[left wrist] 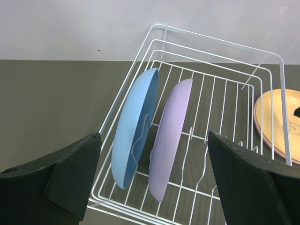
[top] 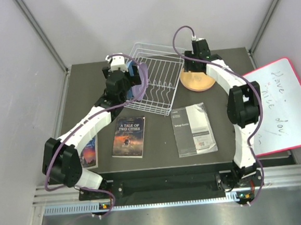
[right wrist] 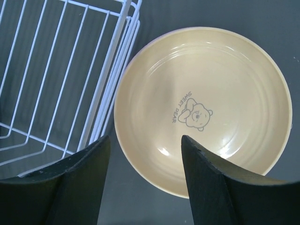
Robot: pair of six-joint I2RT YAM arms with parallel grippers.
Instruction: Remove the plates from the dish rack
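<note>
Left gripper [left wrist: 153,140]: hovering wide open, empty, facing the rack [top: 155,78].
Blue plate [left wrist: 133,126]: standing on edge in the rack, lilac plate [left wrist: 169,136] standing beside it.
Orange plate [right wrist: 201,108]: lying flat just beside the rack (pink rim [left wrist: 260,133] peeking out beneath).
Right gripper [right wrist: 144,138]: hanging open above the orange plate.

The outer plate [left wrist: 133,126] and, to its right, the inner plate [left wrist: 171,136] are being held on edge between the wires at the left end of the dish rack [top: 156,83]. Just right of the rack, the top plate [right wrist: 201,108] is being carried flat on the bottom plate [left wrist: 258,131]. In front of the rack, the Tale of Two Cities paperback [top: 129,137] is being kept left of the setup guide [top: 193,129].
</note>
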